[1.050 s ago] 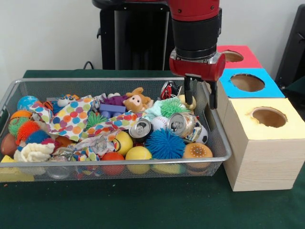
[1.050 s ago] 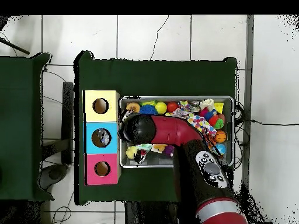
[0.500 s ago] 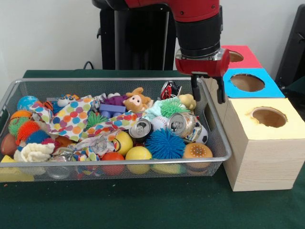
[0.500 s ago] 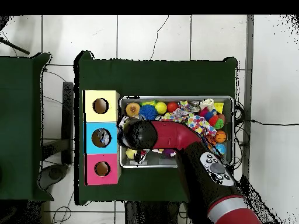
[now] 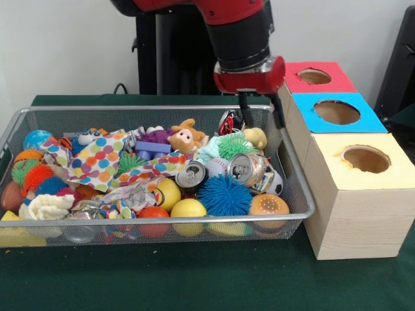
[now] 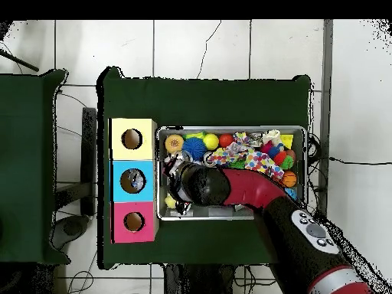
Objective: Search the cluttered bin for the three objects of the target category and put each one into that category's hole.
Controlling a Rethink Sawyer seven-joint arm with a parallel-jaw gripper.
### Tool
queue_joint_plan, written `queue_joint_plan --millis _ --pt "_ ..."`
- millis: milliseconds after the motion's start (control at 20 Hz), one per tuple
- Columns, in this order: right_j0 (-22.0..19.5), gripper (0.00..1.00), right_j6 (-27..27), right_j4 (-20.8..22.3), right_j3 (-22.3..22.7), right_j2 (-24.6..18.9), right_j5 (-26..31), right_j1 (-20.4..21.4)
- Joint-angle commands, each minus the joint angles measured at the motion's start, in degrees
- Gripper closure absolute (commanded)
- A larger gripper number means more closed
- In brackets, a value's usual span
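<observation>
pincer (image 5: 260, 113): empty, fingers spread, hanging above the wire bin's (image 5: 303, 194) far corner beside the boxes | crushed cans (image 5: 248, 169): silver, dented, tops facing out, two side by side among the clutter, next to a blue spiky ball (image 5: 224, 195) | yellow box (image 5: 360, 194), blue box (image 5: 337, 113), red box (image 5: 318, 76): each with a round hole, in a row on the green surface (image 5: 194, 275)

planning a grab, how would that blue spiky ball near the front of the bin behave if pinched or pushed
The blue spiky ball looks soft: its thin spikes would probably bend and slip under the fingers. Being round, it may roll, though the crushed can and yellow ball beside it likely hem it in.
</observation>
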State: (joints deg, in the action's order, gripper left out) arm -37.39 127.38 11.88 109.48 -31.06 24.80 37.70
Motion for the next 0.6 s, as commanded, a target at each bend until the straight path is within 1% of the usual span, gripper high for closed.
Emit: queue_joint_plan --millis 50,200,400,500,600 --pt "-6.2 0.0 -10.0 3.7 4.6 -9.3 1.3 0.7" --pt "-7.9 0.0 -9.6 4.0 4.7 -10.7 2.3 0.5" --pt "-9.4 0.0 -8.8 4.7 5.9 -13.4 1.3 0.5" --pt "-9.9 0.0 -9.1 5.1 5.7 -14.0 2.1 0.3" --pt "-11.4 0.0 -9.5 5.0 6.2 -15.3 2.4 0.0"
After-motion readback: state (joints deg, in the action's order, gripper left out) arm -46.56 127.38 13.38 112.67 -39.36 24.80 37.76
